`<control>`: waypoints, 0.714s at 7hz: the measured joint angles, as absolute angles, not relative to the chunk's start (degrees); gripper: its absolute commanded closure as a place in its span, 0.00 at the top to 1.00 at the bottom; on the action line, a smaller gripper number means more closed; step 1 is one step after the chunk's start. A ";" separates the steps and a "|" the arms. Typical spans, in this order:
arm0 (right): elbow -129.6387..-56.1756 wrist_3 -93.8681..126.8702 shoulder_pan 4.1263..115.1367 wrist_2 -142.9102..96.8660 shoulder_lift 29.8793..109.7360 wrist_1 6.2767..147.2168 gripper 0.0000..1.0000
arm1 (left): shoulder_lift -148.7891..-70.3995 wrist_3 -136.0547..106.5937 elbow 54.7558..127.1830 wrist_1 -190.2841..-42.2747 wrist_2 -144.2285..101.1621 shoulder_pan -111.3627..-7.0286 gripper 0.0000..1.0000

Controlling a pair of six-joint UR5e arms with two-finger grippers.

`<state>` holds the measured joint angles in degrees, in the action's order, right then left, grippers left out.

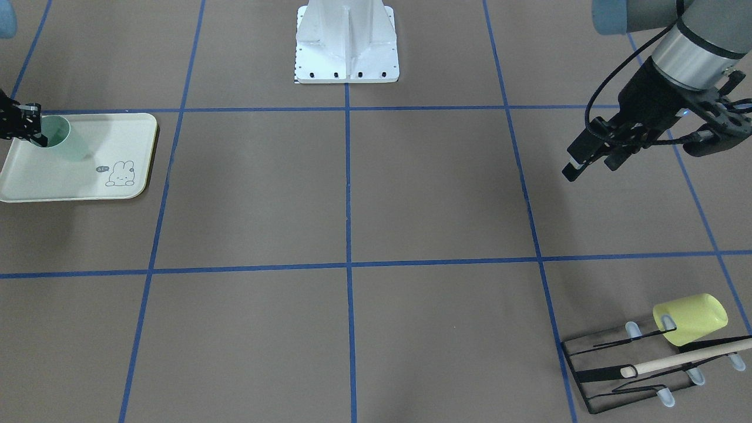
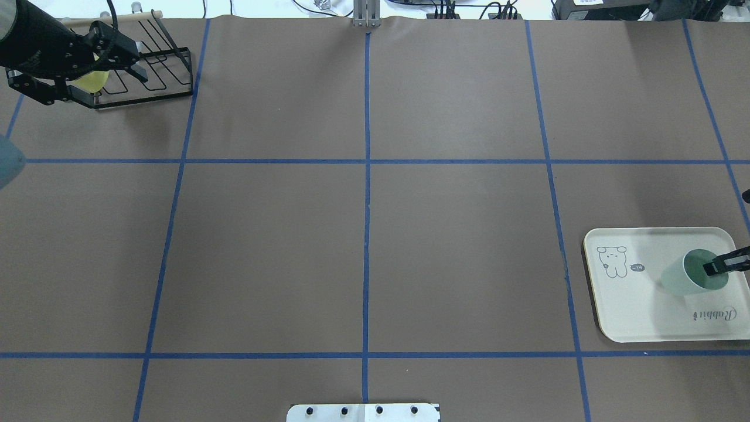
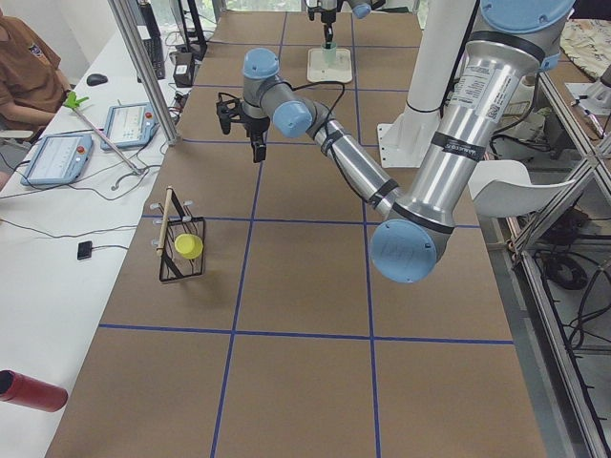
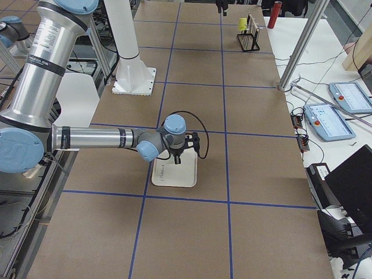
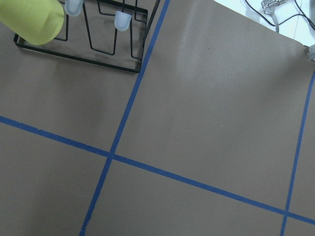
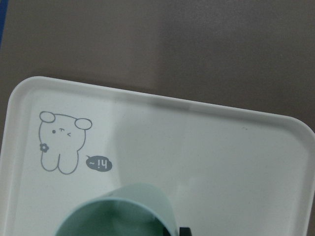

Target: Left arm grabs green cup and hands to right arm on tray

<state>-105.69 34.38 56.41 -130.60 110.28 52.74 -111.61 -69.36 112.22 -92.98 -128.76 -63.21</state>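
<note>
The green cup [image 1: 66, 141] is held just above the tray [image 1: 76, 183] at its end away from the rabbit drawing. My right gripper [image 1: 35, 130] is shut on the cup's rim, with one finger inside the mouth. In the overhead view the cup [image 2: 685, 276] and that gripper [image 2: 719, 268] are at the tray's [image 2: 644, 319] right end. The right wrist view shows the cup's rim [image 6: 118, 211] over the tray [image 6: 221, 147]. My left gripper [image 1: 590, 163] is open and empty. It hangs above the table on the far side, in the overhead view [image 2: 133, 61] over the rack.
A black wire rack [image 1: 623, 376] holds a pale yellow cup [image 1: 690, 317] and a wooden dowel [image 1: 687, 358]. The rack [image 5: 113, 54] and yellow cup [image 5: 32, 22] show in the left wrist view. The robot's white base [image 1: 346, 41] sits at the table's middle edge. Blue tape lines grid the brown table.
</note>
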 measured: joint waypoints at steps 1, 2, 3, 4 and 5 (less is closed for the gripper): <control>-105.61 34.43 55.54 -130.06 110.07 52.75 0.07 | -111.74 -69.40 112.19 -92.97 -128.76 -63.20 1.00; -105.53 34.43 54.97 -129.69 109.89 52.79 0.35 | -111.83 -69.42 112.16 -92.93 -128.78 -63.20 1.00; -105.50 34.41 54.70 -129.49 109.82 52.81 0.48 | -111.89 -69.43 112.16 -92.91 -128.80 -63.16 1.00; -105.48 34.43 54.57 -129.42 109.80 52.82 0.99 | -111.91 -69.43 112.15 -92.92 -128.78 -63.14 1.00; -105.51 34.45 54.53 -129.39 109.78 52.82 1.00 | -111.90 -69.46 112.16 -92.94 -128.77 -63.09 1.00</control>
<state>-105.51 34.45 54.53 -129.39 109.78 52.82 -111.90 -69.46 112.16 -92.94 -128.77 -63.09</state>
